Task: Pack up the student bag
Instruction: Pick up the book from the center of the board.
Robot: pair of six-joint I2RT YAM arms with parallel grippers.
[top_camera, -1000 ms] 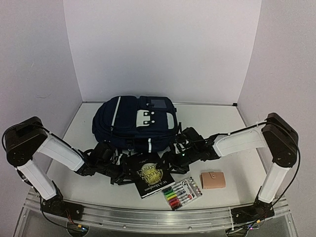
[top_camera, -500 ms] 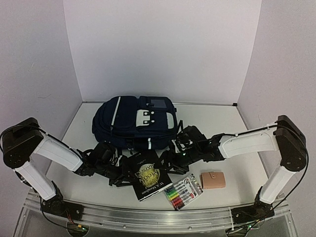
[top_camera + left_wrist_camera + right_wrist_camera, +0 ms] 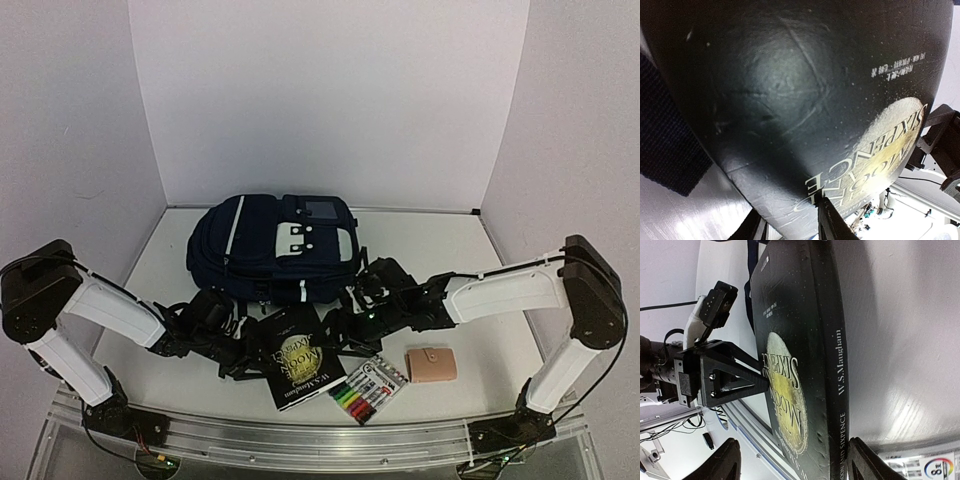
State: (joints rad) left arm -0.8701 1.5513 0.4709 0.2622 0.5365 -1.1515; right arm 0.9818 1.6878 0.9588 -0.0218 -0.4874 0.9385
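Black book [image 3: 300, 362] up for packing, student bag [image 3: 272, 250] lying mid-table [image 3: 480, 260] just beyond it.
Gripping the book's left edge with the left claw [image 3: 243, 357]; straddling its spine side with the right claw [image 3: 345, 335], spread wide, not pinching. Reads "The Moon and Sixpence", "W.S. Maugham" on cover and spine. Looks soft, bulky, likely to sag: probably best pinched at a stiffer zip rim or top loop, not loose fabric.
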